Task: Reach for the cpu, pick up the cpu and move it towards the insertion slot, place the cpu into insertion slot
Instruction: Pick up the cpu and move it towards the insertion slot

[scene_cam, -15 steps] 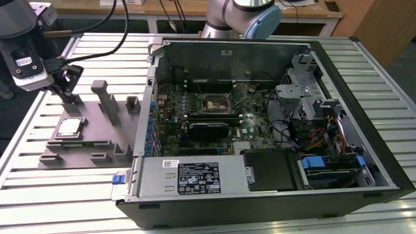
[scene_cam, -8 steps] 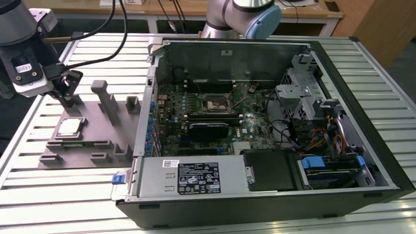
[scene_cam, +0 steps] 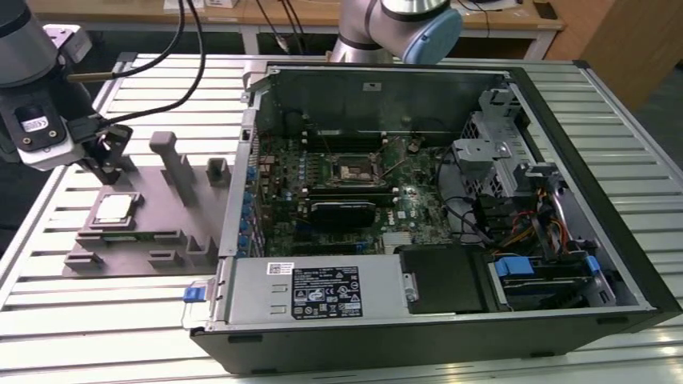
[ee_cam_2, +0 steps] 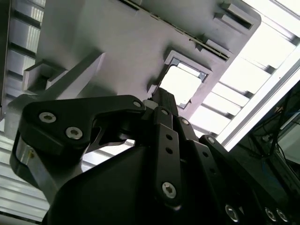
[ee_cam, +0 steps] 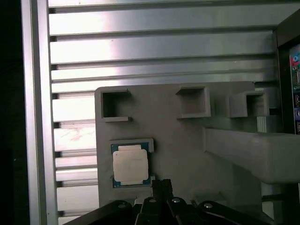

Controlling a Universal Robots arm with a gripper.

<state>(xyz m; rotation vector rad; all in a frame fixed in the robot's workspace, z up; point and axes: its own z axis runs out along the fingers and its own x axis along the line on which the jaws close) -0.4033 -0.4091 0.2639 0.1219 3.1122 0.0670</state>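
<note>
The cpu lies flat in a square recess of the grey fixture block, at the exterior view's left. It has a silvery top and a pale rim, seen in both wrist views. My gripper hangs just above the block, a little behind the cpu and not touching it. Its dark fingers stand together, shut on nothing, in the first wrist view and the second wrist view. The insertion slot is the silvery-framed square socket on the motherboard inside the open computer case.
The open computer case fills the middle and the exterior view's right, with cables and drive cages inside. Tall grey posts rise from the fixture block between the cpu and the case wall. Everything rests on a slatted aluminium table.
</note>
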